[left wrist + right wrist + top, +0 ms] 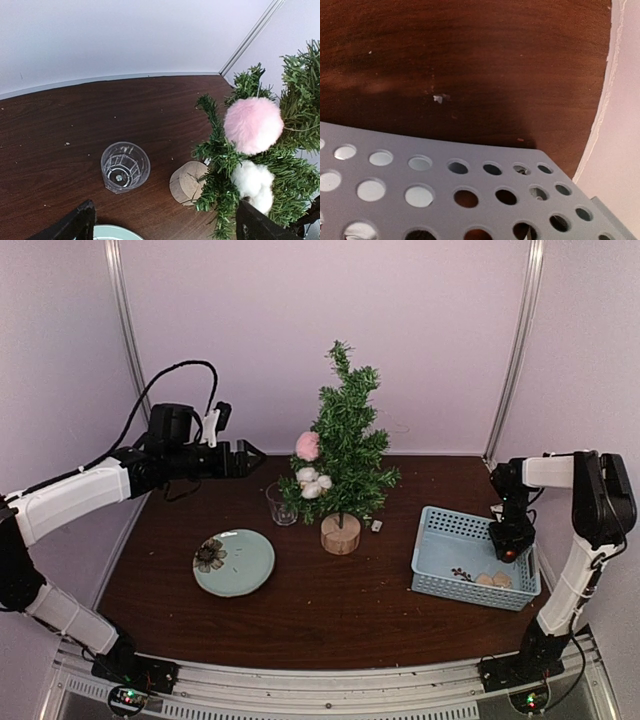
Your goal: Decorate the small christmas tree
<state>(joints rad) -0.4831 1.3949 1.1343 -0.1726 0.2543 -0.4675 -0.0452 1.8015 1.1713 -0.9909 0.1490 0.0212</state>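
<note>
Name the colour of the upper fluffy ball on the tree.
The ball is pink; clearest in left wrist view.

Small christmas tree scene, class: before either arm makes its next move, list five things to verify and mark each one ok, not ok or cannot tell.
1. Small christmas tree stands upright on its stump: ok.
2. Left claw is open with nothing between its fingers: ok.
3. Right claw, over the right side of the blue basket, open or holding something: cannot tell.
4. Ornaments available in the basket: ok, a few pieces lie on its floor.
5. Glass stands upright and apart from the stump: ok.
</note>
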